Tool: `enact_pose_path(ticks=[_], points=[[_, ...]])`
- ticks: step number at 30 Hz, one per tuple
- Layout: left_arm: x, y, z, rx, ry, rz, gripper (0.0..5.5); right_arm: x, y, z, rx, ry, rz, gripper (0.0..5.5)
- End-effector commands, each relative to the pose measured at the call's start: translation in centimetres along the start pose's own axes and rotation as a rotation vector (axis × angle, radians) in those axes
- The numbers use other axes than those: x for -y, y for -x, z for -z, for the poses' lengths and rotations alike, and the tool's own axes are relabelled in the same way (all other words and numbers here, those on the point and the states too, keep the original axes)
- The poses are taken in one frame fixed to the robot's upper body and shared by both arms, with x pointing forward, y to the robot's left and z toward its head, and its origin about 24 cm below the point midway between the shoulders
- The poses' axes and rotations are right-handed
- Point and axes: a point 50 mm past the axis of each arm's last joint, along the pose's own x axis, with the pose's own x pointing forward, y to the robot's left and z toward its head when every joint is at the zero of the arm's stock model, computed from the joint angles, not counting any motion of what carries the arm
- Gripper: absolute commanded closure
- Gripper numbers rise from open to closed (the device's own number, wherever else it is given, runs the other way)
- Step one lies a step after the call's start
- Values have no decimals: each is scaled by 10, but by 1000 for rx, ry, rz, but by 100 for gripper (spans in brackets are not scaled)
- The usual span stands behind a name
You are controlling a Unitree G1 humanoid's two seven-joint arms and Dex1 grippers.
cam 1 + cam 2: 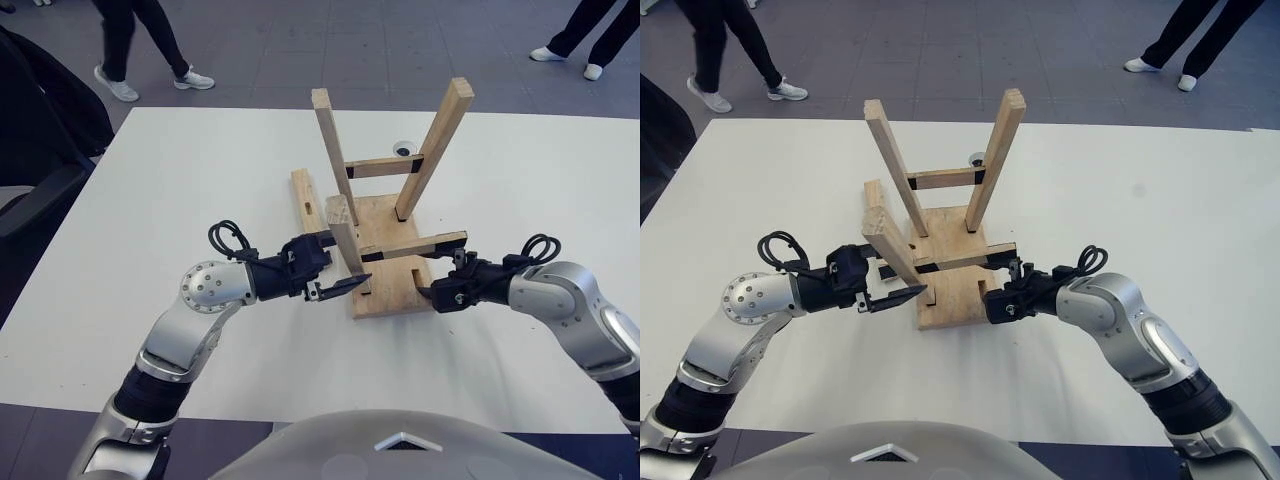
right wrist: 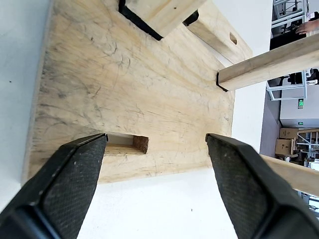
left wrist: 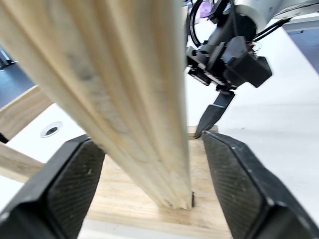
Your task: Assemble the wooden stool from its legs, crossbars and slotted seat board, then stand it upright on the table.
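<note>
On the white table (image 1: 150, 200) we see the pale wooden slotted seat board (image 1: 392, 288) lying flat. Its long axis runs away from us, so the stool is upside down with its legs pointing up.

Three square wooden legs stand in the board. The far-left leg (image 1: 330, 140) and far-right leg (image 1: 437, 150) rise steeply and spread apart toward their free ends in the head view. A short upper crossbar (image 1: 380, 167) joins them, with black bands at its ends. The near-left leg (image 1: 345, 235) stands at the board's near left and leans a little to our left. A lower crossbar (image 1: 415, 245) reaches from it across to the right.

A fourth loose wooden leg (image 1: 305, 200) lies flat just beside the board's left edge, its long axis also running away from us.

Our left gripper (image 3: 148, 149) is partway up the near-left leg. Its jaws are spread wide with the leg between them, and they are not clamped on it.

Our right gripper (image 2: 155, 139) hovers at the board's near right corner. Its jaws are equally wide apart and hold nothing, and an empty slot (image 2: 127, 143) lies beneath them.

A round cable hole (image 1: 403, 150) sits in the table beyond the stool. A small green sign (image 2: 301, 103) in the room behind is too small for us to read.
</note>
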Motion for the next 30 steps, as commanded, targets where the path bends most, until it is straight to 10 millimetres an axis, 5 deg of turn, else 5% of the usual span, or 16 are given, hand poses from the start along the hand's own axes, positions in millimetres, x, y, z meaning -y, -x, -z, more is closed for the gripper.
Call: enact_pose_path(ticks=[1, 9, 12, 21, 30], points=[[7, 6, 1, -17, -4, 67, 140, -19, -6, 5, -25, -46, -110, 185], [18, 14, 2, -34, 45, 180, 2, -17, -6, 7, -33, -48, -99, 185], [22, 17, 5, -59, 46, 218, 2, -17, -6, 7, -35, -49, -99, 185], [-12, 25, 14, -75, -29, 23, 2, -19, -6, 10, -56, -54, -108, 185], [22, 26, 48, -214, 19, -37, 2, 5, 24, -8, 180, -304, 216, 185]])
